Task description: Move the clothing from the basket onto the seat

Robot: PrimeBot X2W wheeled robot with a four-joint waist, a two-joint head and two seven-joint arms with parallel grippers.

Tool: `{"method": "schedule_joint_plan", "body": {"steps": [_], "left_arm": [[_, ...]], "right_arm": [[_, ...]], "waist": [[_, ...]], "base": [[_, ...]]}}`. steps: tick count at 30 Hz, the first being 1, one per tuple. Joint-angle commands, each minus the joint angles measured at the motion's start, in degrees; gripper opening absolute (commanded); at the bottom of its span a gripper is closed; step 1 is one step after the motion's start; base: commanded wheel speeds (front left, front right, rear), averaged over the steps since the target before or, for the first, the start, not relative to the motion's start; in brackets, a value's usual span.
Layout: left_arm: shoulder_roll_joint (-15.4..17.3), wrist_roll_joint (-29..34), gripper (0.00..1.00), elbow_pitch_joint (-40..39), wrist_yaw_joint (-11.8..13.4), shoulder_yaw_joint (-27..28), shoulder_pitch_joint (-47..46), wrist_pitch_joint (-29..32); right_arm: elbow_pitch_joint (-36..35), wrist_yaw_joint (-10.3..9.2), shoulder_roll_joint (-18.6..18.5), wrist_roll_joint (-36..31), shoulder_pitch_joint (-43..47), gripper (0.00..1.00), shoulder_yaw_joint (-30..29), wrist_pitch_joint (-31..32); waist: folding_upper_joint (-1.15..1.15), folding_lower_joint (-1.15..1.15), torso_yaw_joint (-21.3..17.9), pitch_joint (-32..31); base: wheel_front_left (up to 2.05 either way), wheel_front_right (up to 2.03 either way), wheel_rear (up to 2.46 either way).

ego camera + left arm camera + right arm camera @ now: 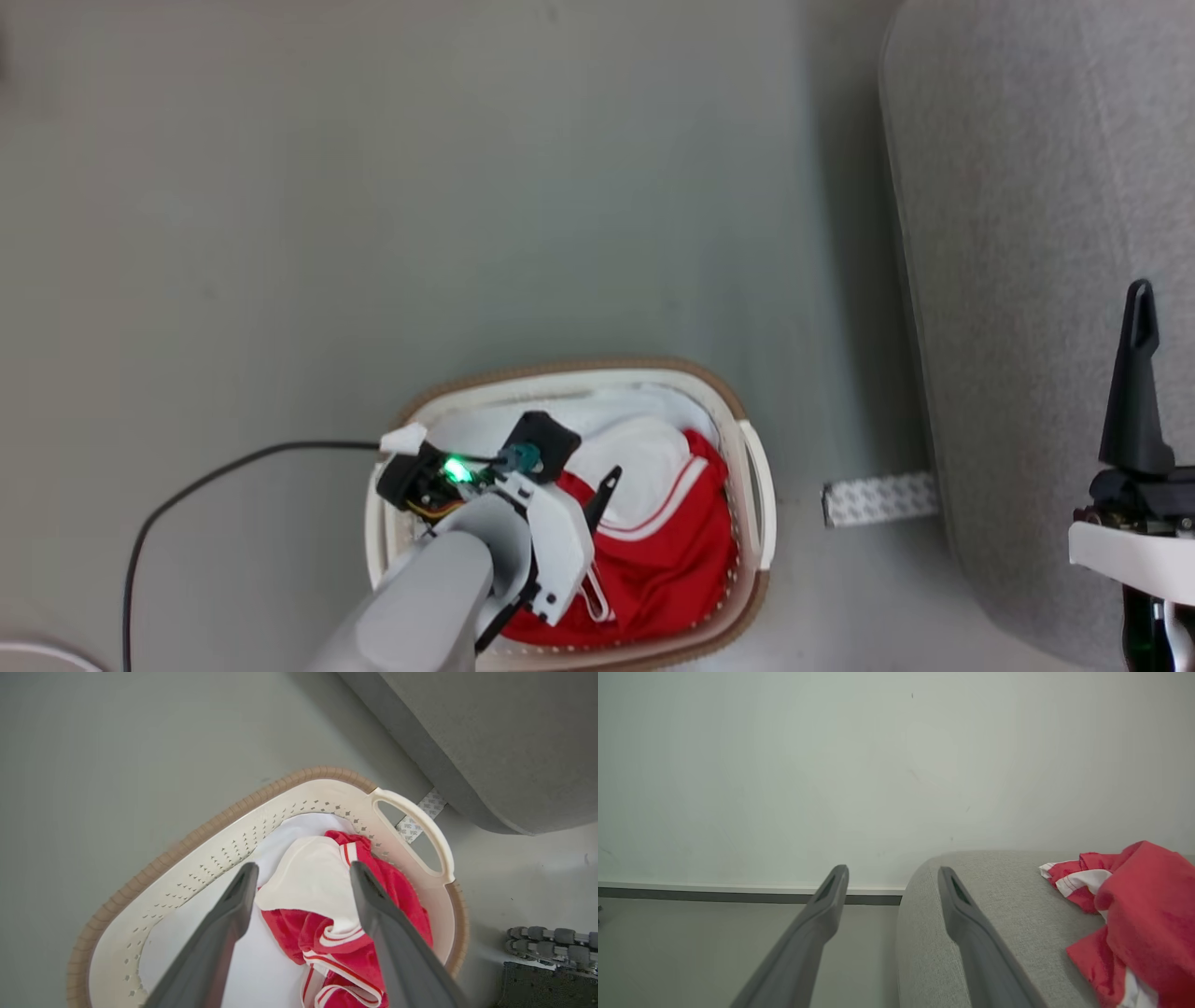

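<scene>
Inside the basket, left gripper partly hides clothing.

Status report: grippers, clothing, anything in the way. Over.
Left gripper open above the clothing in the basket, not gripping. Right gripper open, empty, at the seat edge. White cloth shares the basket; second red garment on seat.

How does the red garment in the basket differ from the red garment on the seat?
The basket garment lies on white cloth inside the basket, below the left gripper's open fingers. The seat garment lies on the grey seat, apart from the right gripper. Both are red with white stripes.
</scene>
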Motion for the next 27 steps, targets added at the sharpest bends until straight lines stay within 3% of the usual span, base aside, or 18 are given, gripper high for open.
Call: {"method": "schedule_joint_plan", "body": {"steps": [1,13,27], "left_arm": [[0.1,-0.7,1.00,1.2,-0.2,-0.3,-1.4,0.3],[-0.3,-6.9,1.00,10.8,-0.1,-6.5,-8.1,3.1],[-0.5,-15.3,1.00,15.4,-0.1,-13.0,-11.8,2.3]], "right_arm": [[-0.7,-0.11,-0.1,0.5,-1.1,1.00,0.1,0.0],[-5.5,-0.11,-0.1,-0.6,-0.8,1.00,-1.1,0.0],[-8.1,-0.11,-0.1,-1.1,1.2,1.00,-1.7,0.0]], "waist": [[0.00,-0.02,-1.5,4.5],[0.00,-0.02,-1.6,13.5],[0.00,-0.02,-2.9,16.9]], "base": [[0.00,0.00,0.00],[0.00,0.00,0.00],[0.00,0.00,0.00]]}}
